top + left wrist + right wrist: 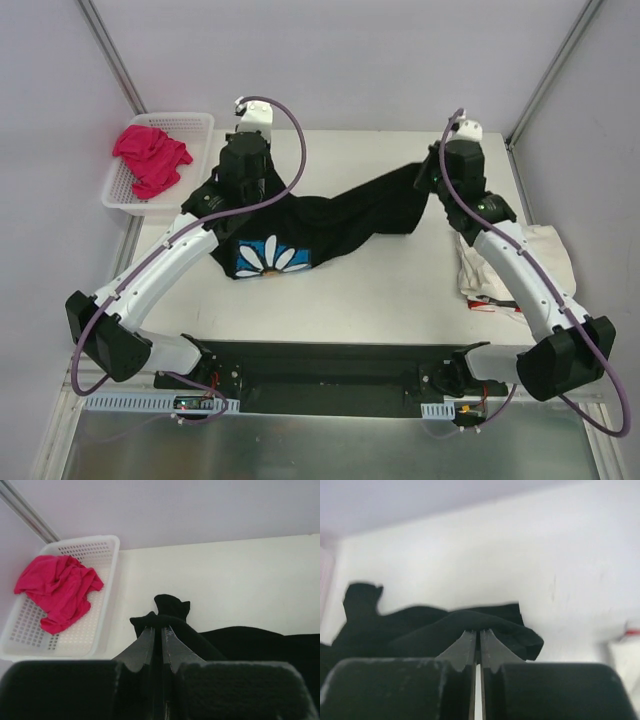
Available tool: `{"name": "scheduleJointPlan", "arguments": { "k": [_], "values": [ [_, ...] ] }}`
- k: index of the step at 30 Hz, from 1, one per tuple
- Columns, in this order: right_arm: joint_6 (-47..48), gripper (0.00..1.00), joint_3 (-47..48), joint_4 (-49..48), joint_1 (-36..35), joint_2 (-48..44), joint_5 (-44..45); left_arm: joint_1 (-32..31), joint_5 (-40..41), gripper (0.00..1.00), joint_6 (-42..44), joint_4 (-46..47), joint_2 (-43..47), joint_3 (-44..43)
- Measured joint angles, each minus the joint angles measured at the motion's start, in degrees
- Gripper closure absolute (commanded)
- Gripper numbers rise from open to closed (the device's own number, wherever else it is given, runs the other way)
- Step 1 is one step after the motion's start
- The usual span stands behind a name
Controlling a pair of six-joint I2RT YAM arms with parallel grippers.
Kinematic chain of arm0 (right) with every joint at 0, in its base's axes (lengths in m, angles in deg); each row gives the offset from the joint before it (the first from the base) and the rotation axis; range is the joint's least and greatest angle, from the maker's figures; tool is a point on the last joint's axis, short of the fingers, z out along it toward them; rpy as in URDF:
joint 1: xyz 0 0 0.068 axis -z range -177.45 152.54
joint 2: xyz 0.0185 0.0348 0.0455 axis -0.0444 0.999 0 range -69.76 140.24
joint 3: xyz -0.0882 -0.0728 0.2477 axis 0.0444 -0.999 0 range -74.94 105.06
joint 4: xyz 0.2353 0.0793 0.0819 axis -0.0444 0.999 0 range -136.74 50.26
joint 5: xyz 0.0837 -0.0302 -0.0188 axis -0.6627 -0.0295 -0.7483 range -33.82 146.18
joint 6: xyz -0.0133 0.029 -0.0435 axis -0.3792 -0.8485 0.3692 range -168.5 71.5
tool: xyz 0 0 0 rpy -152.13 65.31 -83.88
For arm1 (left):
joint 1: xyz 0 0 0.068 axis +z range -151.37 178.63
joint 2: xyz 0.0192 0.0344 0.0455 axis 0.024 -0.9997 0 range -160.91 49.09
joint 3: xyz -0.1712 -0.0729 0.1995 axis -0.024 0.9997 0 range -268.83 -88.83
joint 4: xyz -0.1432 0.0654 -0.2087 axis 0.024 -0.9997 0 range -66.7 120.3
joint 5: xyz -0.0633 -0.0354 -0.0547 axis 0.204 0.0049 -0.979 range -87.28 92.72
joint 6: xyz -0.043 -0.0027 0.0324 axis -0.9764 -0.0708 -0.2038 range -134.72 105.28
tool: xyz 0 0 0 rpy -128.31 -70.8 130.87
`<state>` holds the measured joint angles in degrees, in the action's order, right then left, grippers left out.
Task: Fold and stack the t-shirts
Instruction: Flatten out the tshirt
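The black t-shirt [340,220] hangs stretched between both grippers across the middle of the table, its white daisy on blue [272,257] sagging at the lower left. My left gripper [243,182] is shut on one bunched end of the black cloth [170,607], with the fingertips [150,635] pinched together. At the other end my right gripper [440,180] is shut on a fold of the black cloth [470,620]. A bright pink t-shirt [150,158] lies crumpled in the basket. Cream-white t-shirts [548,255] lie at the right, partly under my right arm.
The white mesh basket [197,124] stands at the far left corner, also seen in the left wrist view as the basket [107,580]. Metal frame posts [110,55] rise at both back corners. The black base plate [330,365] runs along the near edge.
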<state>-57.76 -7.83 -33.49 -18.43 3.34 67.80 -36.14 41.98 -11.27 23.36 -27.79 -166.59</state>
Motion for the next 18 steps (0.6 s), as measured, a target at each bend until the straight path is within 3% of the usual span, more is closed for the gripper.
{"name": "scheduleJointPlan", "arguments": {
  "k": [9, 18],
  "values": [
    [16.4, 0.99, 22.8, -4.2, 0.0, 3.5, 7.8, 0.0, -0.2, 1.0, 9.9, 5.9, 5.2, -5.0],
    [26.6, 0.99, 29.7, -4.7, 0.1, 2.5, 9.1, 0.0, -3.2, 1.0, 18.4, 9.7, 8.7, -16.9]
  ]
}}
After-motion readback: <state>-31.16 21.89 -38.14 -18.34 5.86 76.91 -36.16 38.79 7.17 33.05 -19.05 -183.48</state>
